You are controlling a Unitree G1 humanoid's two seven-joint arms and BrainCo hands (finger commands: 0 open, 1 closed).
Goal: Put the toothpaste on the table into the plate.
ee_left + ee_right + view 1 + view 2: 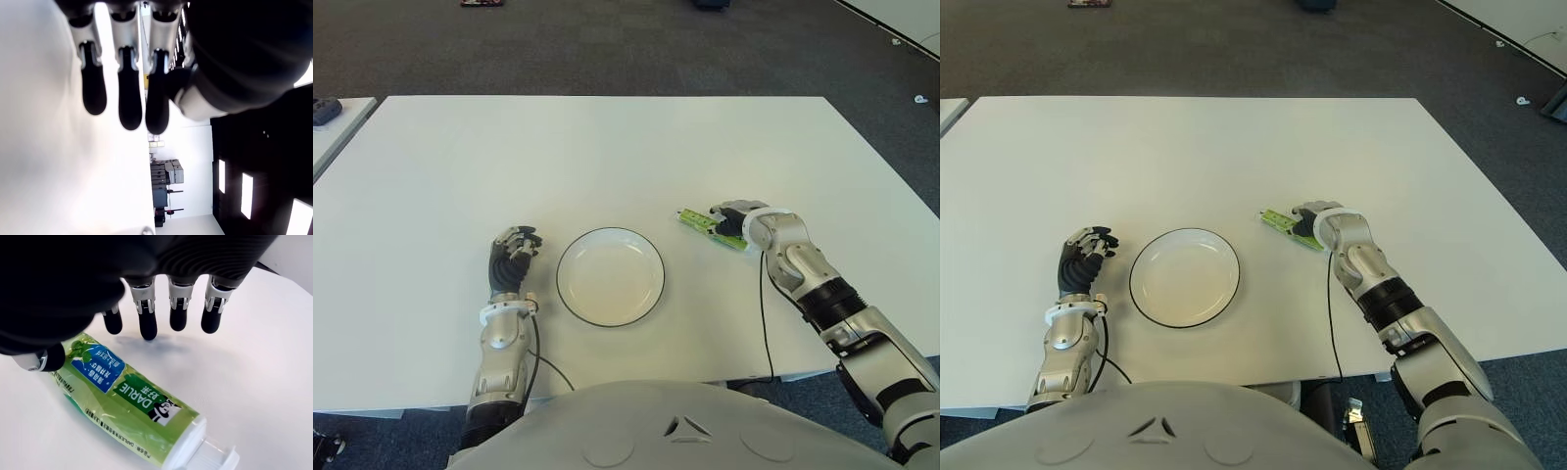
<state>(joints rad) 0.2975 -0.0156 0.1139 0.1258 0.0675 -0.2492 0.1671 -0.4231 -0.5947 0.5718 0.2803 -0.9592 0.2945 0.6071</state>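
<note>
The toothpaste [129,404], a green tube with a blue label patch and a clear flip cap, lies flat on the white table [607,147], to the right of the plate [610,276] and apart from it. Its cap end points away from the plate's side in the eye views only loosely; the exact angle is hard to read there.

The right robot hand [736,221] hangs directly over the tube. In the right wrist view its four fingers [145,323] are extended and spread, their tips beyond the far side of the tube and not touching it, while the thumb [49,357] sits at the tube's crimped end, close against it. The hand is not closed around the tube; the tube rests on the table.

The plate is white with a dark rim and holds nothing.

The left robot hand [512,257] shows to the left of the plate, near it, fingers loosely bent and holding nothing.
</note>
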